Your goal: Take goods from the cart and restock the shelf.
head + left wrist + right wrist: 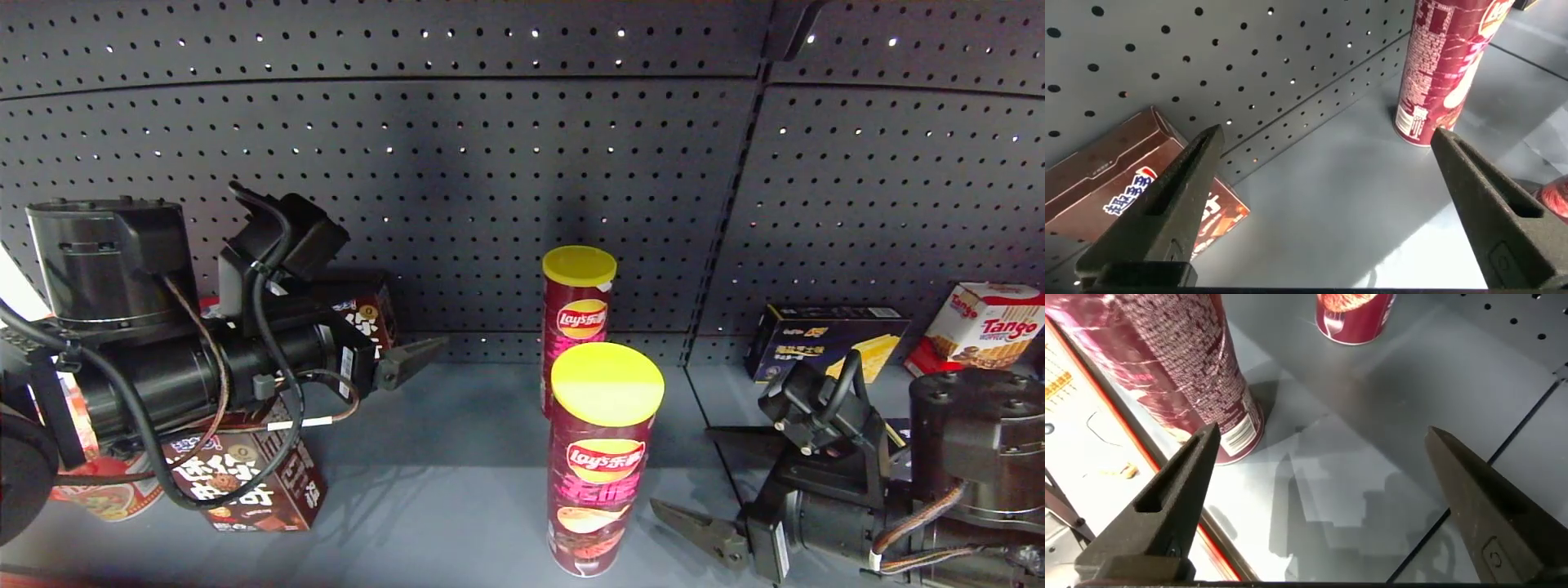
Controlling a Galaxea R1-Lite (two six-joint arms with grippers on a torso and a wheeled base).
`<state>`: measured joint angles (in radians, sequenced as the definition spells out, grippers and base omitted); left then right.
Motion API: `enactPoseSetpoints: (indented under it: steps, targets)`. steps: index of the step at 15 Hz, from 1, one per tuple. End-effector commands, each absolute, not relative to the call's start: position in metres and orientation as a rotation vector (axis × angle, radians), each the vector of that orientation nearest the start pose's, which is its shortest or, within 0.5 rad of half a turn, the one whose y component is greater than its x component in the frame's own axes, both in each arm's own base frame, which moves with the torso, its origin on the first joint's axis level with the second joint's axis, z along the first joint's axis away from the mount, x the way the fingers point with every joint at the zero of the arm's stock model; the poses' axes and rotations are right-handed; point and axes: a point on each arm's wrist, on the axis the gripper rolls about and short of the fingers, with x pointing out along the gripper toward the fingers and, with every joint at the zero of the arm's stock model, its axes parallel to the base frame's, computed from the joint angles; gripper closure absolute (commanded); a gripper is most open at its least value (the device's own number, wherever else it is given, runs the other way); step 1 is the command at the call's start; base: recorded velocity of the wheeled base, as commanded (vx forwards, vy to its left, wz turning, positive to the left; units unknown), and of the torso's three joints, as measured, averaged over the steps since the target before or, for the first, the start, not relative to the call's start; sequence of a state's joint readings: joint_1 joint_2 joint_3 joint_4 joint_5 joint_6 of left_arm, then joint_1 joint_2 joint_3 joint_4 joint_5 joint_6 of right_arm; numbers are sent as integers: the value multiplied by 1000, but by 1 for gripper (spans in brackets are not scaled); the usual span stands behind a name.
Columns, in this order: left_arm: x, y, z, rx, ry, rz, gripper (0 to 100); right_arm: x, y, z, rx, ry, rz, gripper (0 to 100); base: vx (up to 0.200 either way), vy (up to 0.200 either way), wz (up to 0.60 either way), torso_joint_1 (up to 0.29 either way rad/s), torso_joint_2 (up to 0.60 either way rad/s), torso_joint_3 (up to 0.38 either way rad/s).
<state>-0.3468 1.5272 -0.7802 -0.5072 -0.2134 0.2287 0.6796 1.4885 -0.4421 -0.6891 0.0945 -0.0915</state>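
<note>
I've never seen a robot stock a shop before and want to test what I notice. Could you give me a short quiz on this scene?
1. True or false: the left arm's fingers are holding a chip can.
2. What colour are the lids of the front can and the rear can on the shelf? A yellow, B blue, C white.
3. Fill in: the right arm's fingers are nearest the ___ can.
Key: 1 false, they are open and empty. 2 A. 3 front.
</note>
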Motion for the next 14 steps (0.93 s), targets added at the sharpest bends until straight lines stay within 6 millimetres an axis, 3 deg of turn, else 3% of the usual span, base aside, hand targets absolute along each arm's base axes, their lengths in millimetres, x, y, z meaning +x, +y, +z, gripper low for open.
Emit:
enactPoseSetpoints:
  steps: [1, 14]
  targets:
    - [249, -95, 211, 238, 180, -583, 0, 175, 144, 149, -193, 320, 782, 0, 0, 0, 0, 0, 0, 0]
    - [250, -95, 209, 238, 190, -584, 0, 179, 156, 146, -204, 329, 811, 0, 0, 0, 0, 0, 0, 0]
